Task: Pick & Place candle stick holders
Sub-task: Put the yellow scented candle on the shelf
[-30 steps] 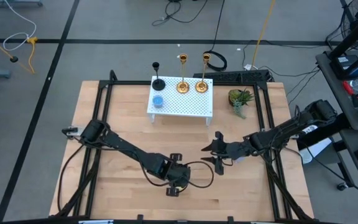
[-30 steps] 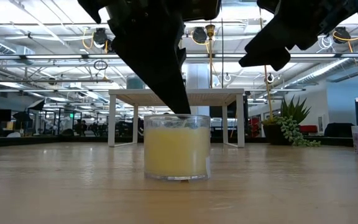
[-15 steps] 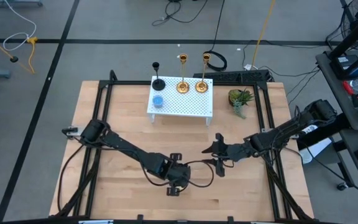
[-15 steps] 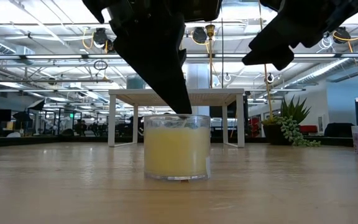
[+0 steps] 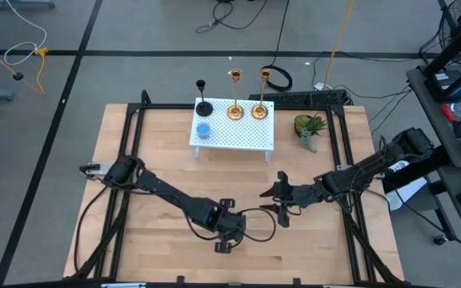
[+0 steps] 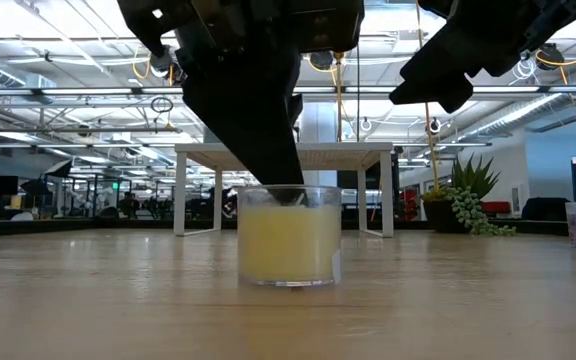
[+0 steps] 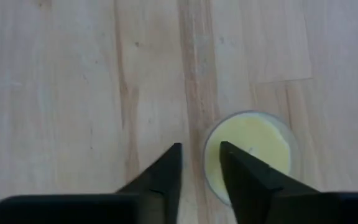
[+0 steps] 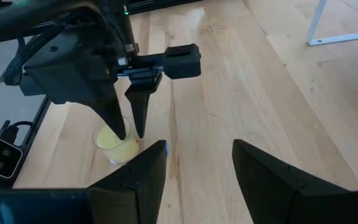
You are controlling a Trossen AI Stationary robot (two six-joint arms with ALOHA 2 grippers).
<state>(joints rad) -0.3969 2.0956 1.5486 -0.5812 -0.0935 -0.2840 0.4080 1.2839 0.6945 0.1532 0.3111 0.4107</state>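
Three candle stick holders stand by their round bases on the far edge of the white perforated rack: one black and two gold. No gripper is near them. My left gripper is open, pointing down over a yellow candle in a clear glass near the table's front. One finger stands inside the glass's rim and one outside. My right gripper is open and empty, above the table to the candle's right. My left gripper comes at the candle glass from above, its fingers on either side of the glass's rim. One finger is over the wax and the other is outside the wall. The gap is wider than the wall. I cannot tell whether a finger touches it. The glass stands upright on the table.
A small blue candle lies on the rack's left part. A potted plant stands at the far right of the table. Bare wood lies between the rack and the grippers. A black frame runs along the table's edges.
My left gripper has come down a little over the candle glass. The glass has slid slightly toward the table's right, still upright on the table. My right gripper has barely moved.
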